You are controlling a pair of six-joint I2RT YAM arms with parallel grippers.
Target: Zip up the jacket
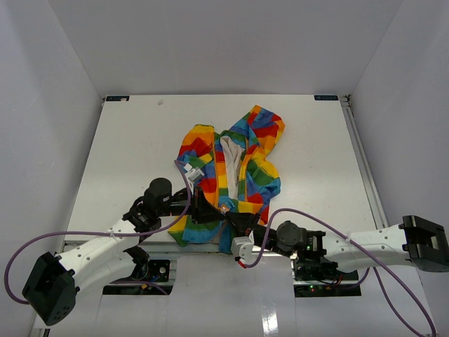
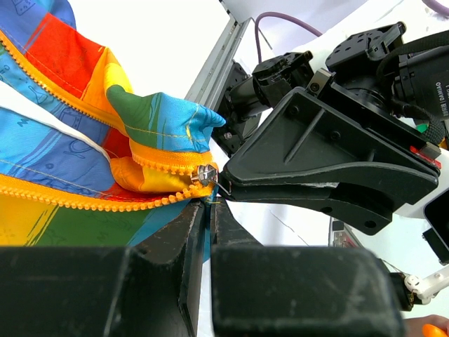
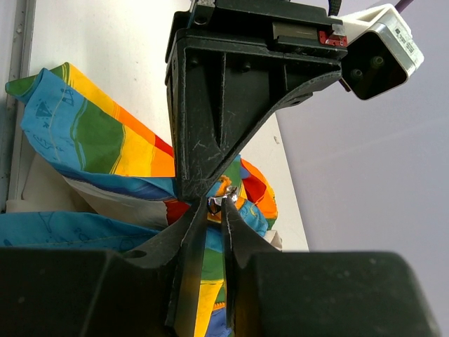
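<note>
Left pincer (image 2: 209, 208): clenched on a fold of the hem (image 2: 184, 121), at the foot of the zip. I hold here so the cloth has an anchor; without one, I judge the whole garment would just ride along when the slider is drawn.

Right pincer (image 3: 215, 206): fingers pinched close about the small metal zipper pull (image 2: 205, 174), tip to tip with my left. It comes in from the opposite side, so the two grips sit just beside each other without crossing.

Zipper teeth (image 2: 84, 200): the yellow rows run away from the pull and spread apart, so the front is open above the slider and the zipping is not yet done.

Jacket (image 1: 238, 165): lies on the white table (image 1: 140, 140) beyond both pincers, hem at the near edge, its body stretching away from me.

White lining (image 1: 230, 156): shows between the parted front panels, up the middle.

Hood (image 1: 265, 125): farthest off, folded toward the right.

Next pull, as I judge it: away from me, along the teeth, left grip holding firm.
</note>
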